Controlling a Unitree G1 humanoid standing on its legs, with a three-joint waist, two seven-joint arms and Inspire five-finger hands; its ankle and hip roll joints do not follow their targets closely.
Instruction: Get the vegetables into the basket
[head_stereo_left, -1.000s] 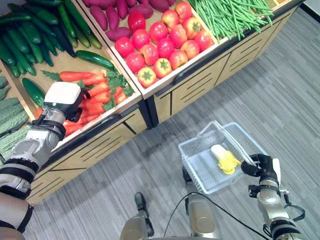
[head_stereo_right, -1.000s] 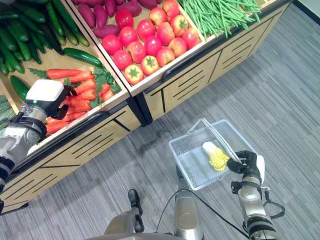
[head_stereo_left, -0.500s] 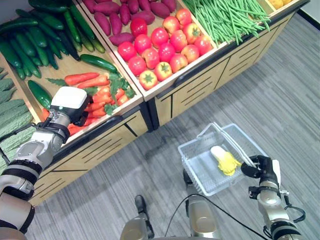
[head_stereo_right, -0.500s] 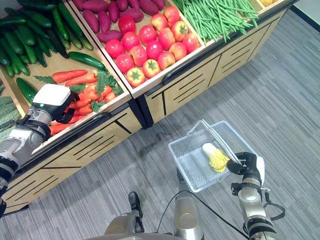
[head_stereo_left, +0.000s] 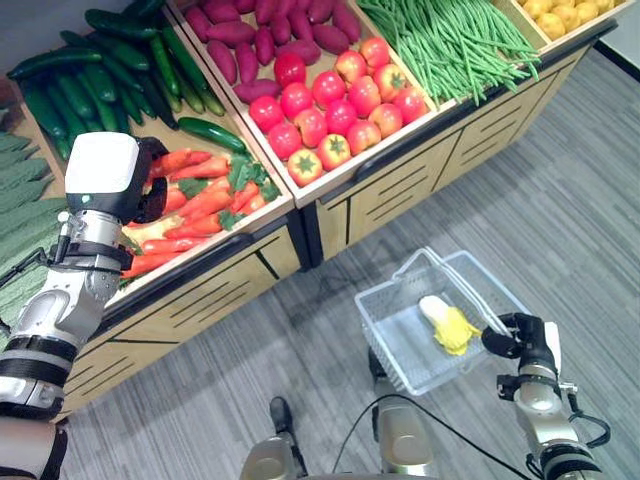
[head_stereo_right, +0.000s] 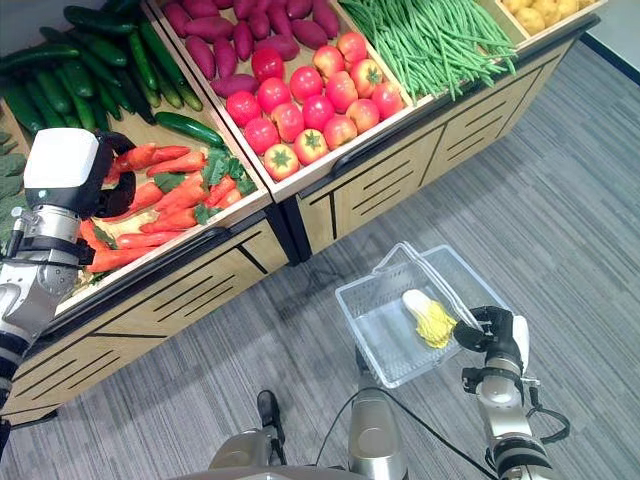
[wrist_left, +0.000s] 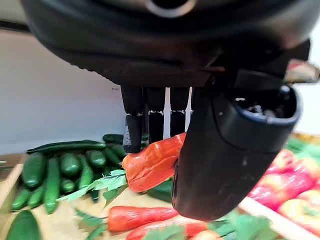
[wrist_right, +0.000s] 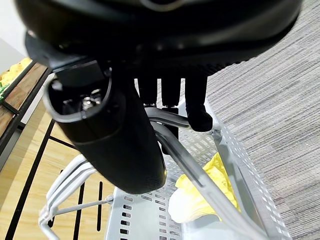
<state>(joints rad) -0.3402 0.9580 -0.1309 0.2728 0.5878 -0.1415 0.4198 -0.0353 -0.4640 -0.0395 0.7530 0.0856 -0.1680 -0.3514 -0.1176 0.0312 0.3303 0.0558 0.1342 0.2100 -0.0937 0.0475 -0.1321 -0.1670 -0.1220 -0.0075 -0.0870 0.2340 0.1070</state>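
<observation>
Fingers (wrist_left: 134, 131) of your left hand (head_stereo_left: 150, 185) pinch a carrot (wrist_left: 152, 162), right hand (head_stereo_right: 493, 332) curled on the basket (head_stereo_right: 372, 330) handle; thin grip, it may slip in transit

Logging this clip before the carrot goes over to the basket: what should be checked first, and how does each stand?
1. Left hand shut on a carrot: ok.
2. Carrot lifted off the carrot pile: ok.
3. Right hand shut on the basket handle: ok.
4. Room left in the basket beside the yellow-and-white vegetable: ok.
5. Grip firm enough for the carry: cannot tell.
</observation>
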